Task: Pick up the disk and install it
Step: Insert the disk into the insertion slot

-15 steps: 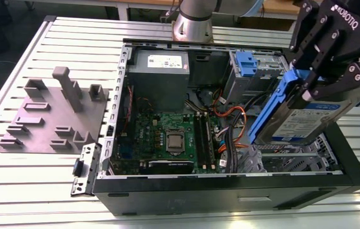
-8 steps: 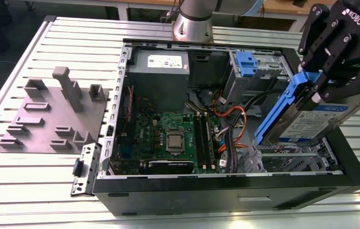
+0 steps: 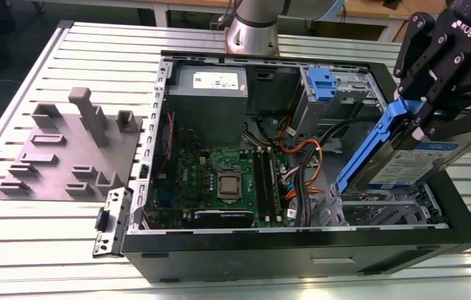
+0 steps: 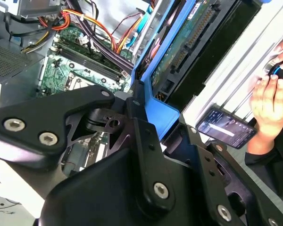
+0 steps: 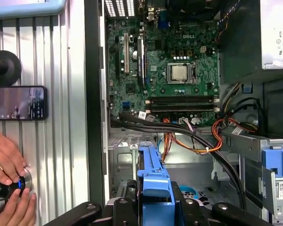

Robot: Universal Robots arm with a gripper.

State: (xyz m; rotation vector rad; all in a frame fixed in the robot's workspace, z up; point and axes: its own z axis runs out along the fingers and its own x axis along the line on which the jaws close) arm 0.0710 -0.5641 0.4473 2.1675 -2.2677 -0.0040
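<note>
Lab, slotted aluminium table (image 3: 35,250), opened computer (image 3: 218,181)

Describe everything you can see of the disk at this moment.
The disk is a flat silver metal drive with a white-and-blue label, framed by blue plastic rails. The gripper is shut on its upper blue rail end, holding it tilted steeply, lower end down, above the drive bay at the open computer case's corner on the exterior view's right. It hangs in the air, not yet seated. In the second wrist view its underside shows a green circuit board and a connector row.
</note>
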